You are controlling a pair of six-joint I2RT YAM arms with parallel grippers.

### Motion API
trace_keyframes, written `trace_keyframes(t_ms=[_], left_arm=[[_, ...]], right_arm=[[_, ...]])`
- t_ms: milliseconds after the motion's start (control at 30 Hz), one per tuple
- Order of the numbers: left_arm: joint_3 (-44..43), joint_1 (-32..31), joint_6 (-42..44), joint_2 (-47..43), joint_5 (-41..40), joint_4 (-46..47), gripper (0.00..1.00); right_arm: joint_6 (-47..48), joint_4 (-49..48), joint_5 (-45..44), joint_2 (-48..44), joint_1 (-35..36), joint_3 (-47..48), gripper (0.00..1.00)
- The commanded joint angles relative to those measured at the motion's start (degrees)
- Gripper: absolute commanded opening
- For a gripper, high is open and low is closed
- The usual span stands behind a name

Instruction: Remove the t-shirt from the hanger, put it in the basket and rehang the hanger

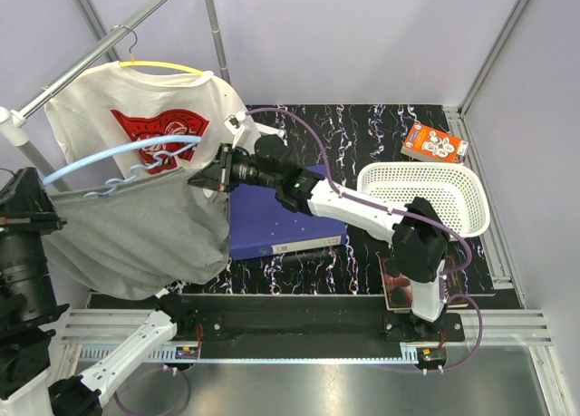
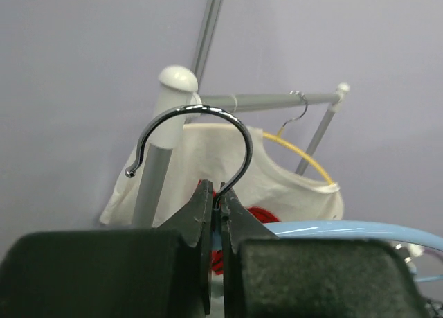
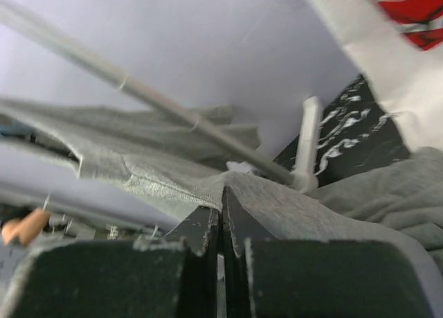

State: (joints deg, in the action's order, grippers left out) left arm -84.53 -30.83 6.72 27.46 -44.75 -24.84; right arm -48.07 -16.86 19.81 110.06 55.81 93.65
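Left gripper point(image 2: 216, 193) is clamped tight on the metal hook point(image 2: 197, 109) of the light blue hanger point(image 1: 91, 157), far left of the top view. The grey t-shirt point(image 1: 136, 235) still drapes on that hanger, left of centre. Right gripper point(image 1: 216, 176) has its jaws pinched shut on the shirt's edge, just beside the blue binder point(image 1: 272, 226)

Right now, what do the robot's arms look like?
The right arm and the left arm are each made of smooth white tubes joined by chunky black joints. A thin purple cable loops along the right arm. The left gripper and the right gripper are black, each with two pointy, wedge-shaped fingers.
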Motion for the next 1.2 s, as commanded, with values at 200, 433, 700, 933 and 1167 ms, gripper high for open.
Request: trace_keyframes(t_ms=[200,433,700,933,1167], left_arm=[[0.0,0.4,-33.7,0.5,7.7,5.1,0.0],[0.4,0.4,-45.9,1.4,15.1,9.7,0.0],[13.5,0.4,-44.3,-5.3,18.2,32.3,0.0],[22.0,0.4,-36.4,-11.9,7.3,35.7,0.0],[23.4,0.4,-20.5,-12.7,4.1,39.8,0.0]], right_arm=[[0.4,-7.7,17.2,6.7,1.3,8.5,0.0],[0.8,-1.9,16.7,10.0,1.4,13.8,0.0],[0.1,-5.1,19.9,10.0,2.5,13.0,0.0],[3.2,-4.1,16.1,5.0,2.4,8.6,0.0],[6.4,-4.7,8.1,1.0,2.3,3.3,0.0]])
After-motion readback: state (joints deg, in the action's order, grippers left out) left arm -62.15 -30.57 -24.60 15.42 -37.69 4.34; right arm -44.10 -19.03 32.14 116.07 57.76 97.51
